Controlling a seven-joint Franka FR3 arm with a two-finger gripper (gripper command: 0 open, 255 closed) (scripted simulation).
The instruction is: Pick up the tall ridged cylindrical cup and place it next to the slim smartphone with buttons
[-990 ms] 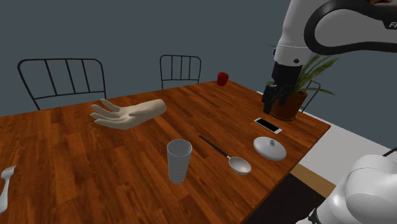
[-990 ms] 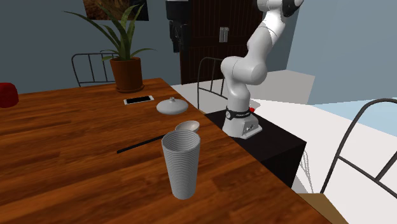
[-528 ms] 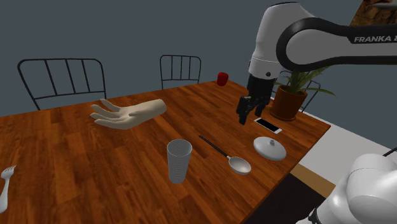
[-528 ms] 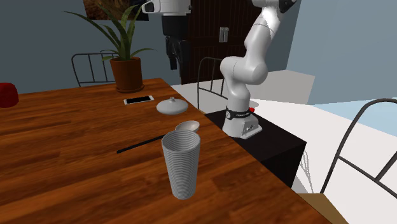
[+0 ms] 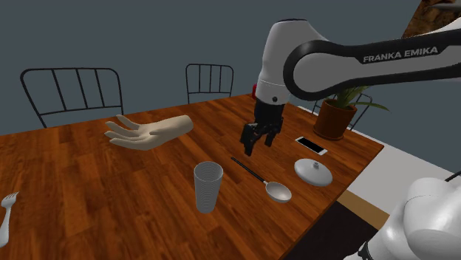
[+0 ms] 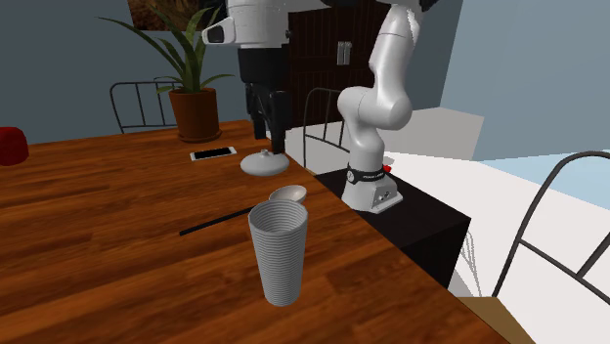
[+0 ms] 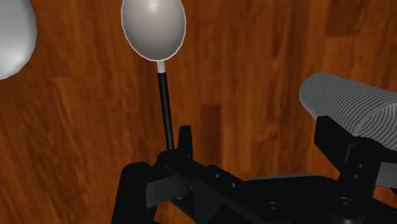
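Note:
The tall ridged grey cup [image 5: 208,187] stands upright near the table's front edge, and it is closest to the camera in the second exterior view [image 6: 279,251]. The slim white-framed phone [image 5: 311,145] lies flat by the plant [image 6: 213,153]. My black gripper [image 5: 256,142] hangs open over the table between cup and phone, above the spoon's handle, holding nothing. In the wrist view the gripper [image 7: 261,145] has its fingers apart, with the cup [image 7: 353,107] lying beyond the right finger [image 7: 338,141].
A spoon [image 5: 270,188] and a white lid [image 5: 313,171] lie between cup and phone. A pale model hand [image 5: 148,131], a red cup [image 5: 258,91], a potted plant [image 5: 340,111] and a fork [image 5: 6,210] sit around the wooden table [image 5: 111,192]. Chairs [image 5: 72,92] stand behind.
The arm has swung from above the plant and phone toward the shoulder view's left and come lower, now over the spoon handle. The gripper stays open; nothing on the table moved.

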